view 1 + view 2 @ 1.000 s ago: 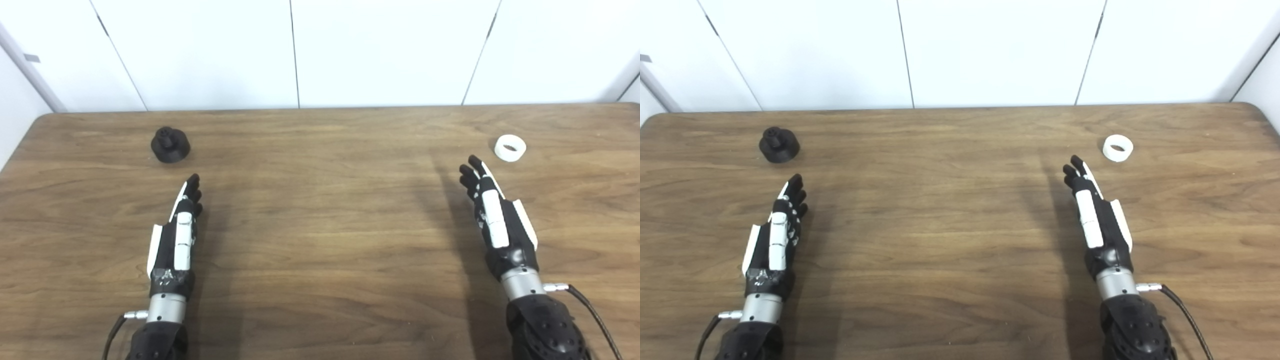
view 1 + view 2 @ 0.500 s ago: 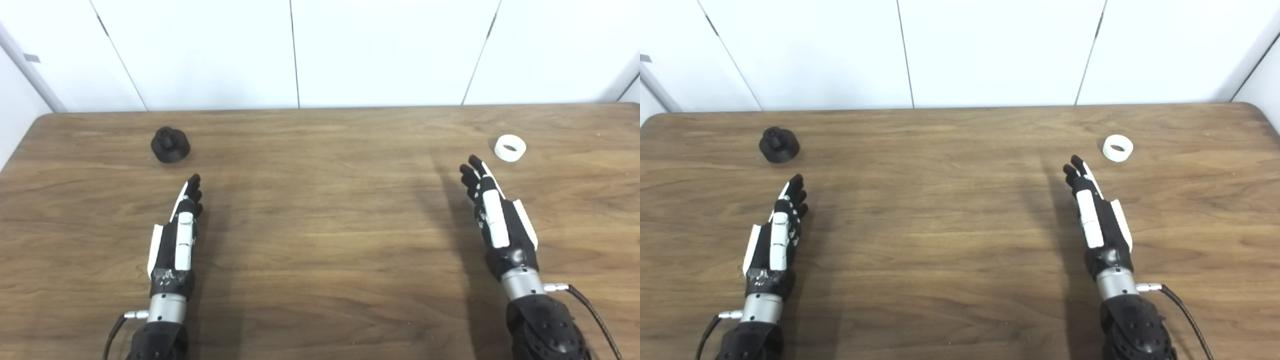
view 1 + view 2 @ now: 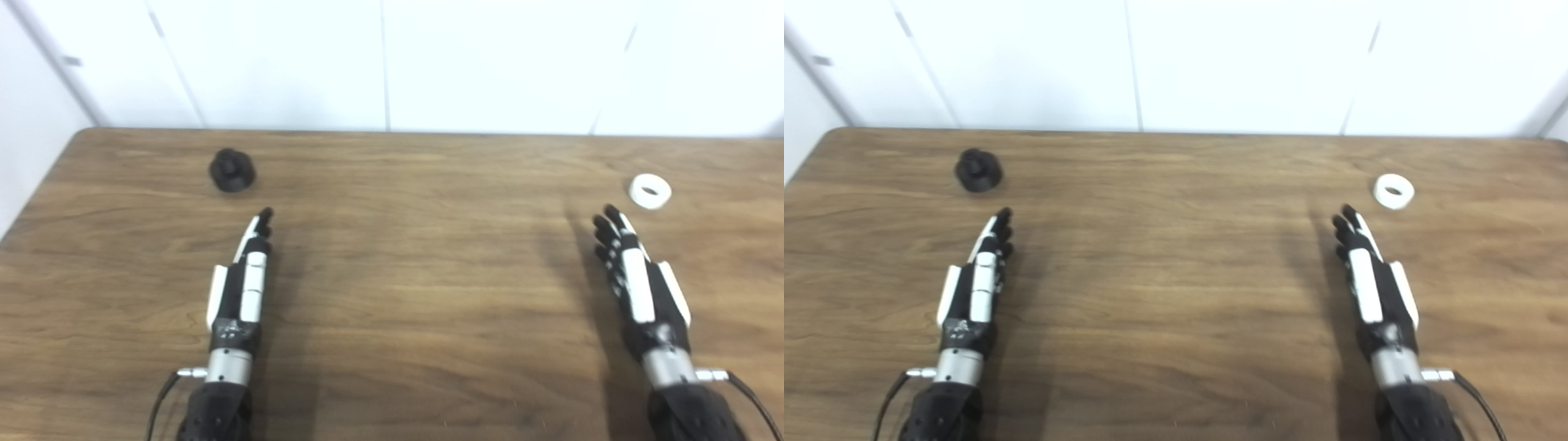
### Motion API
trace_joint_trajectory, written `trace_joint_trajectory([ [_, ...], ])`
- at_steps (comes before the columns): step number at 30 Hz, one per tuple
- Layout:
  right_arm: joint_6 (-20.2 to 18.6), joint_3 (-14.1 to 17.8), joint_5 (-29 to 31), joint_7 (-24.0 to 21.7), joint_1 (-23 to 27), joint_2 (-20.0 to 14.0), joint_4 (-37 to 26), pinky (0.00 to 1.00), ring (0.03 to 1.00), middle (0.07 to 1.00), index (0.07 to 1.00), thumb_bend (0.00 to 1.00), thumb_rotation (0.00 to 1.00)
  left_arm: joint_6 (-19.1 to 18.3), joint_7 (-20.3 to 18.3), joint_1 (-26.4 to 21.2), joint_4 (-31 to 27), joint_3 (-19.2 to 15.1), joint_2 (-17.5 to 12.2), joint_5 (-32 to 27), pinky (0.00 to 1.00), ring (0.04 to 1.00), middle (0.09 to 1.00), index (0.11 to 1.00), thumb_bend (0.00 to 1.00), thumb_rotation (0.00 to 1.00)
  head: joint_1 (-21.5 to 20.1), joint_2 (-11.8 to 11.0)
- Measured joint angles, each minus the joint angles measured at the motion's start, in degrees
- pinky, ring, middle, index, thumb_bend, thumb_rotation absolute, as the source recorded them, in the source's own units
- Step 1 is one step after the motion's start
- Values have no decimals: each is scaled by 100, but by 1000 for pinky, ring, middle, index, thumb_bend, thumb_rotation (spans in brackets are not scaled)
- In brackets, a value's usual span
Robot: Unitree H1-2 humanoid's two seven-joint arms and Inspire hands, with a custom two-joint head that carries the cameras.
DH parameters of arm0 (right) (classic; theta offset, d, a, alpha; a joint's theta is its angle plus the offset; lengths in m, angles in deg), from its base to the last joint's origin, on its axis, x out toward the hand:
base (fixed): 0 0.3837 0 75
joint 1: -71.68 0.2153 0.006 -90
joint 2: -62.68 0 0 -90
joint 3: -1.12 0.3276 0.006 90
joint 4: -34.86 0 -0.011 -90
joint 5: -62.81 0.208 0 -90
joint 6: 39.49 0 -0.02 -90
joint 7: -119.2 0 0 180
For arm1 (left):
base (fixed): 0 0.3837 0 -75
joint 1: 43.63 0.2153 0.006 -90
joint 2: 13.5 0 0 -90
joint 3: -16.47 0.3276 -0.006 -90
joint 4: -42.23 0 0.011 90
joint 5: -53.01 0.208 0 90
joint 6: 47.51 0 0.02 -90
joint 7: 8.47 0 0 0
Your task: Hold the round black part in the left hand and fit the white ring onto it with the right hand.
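Change since earlier frames: only the viewpoint has shifted (the whole scene slides rightward and blurs slightly); the hands and both parts keep their places on the tabletop (image 3: 398, 257).

Left hand (image 3: 242, 278): lies low over the wood, fingers straight and close together, holding nothing; its fingertips point toward the round black part and stop short of it.

Right hand (image 3: 637, 275): likewise extended and empty, fingers slightly fanned, tips aimed at the white ring without touching it.

Round black part (image 3: 232, 169): rests near the far left of the tabletop, just beyond the left hand (a raised hub shows on top, though blur hides finer detail).

White ring (image 3: 650, 191): lies flat near the far right, hole facing up, just beyond and to the right of the right fingertips, well apart from the black part.

Progress: none of the task's steps shows as done (neither part is lifted or gripped).

Remaining: by this judgement, the left hand must reach and grasp the black part, the right must pick up the ring, both must meet, and the ring must be seated.
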Motion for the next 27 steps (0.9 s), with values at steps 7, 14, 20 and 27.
trace_joint_trajectory([
  [7,278,35,96,-79,-2,-37,207,1000,948,927,944,552,1000,161,41,-15,108,47,23,150,1000,1000,1000,966,542,1000,220,-299],
  [14,515,38,124,-142,3,-150,379,1000,958,938,952,554,1000,434,150,-100,239,63,62,182,1000,1000,1000,962,555,1000,396,-545],
  [20,818,38,121,-164,19,-194,579,1000,959,929,943,540,1000,483,162,-138,291,96,74,184,1000,1000,1000,964,602,1000,326,-624],
  [27,825,36,141,-173,39,-200,601,1000,948,931,941,547,1000,489,226,-167,317,95,63,345,1000,1000,996,953,627,939,97,-642],
])
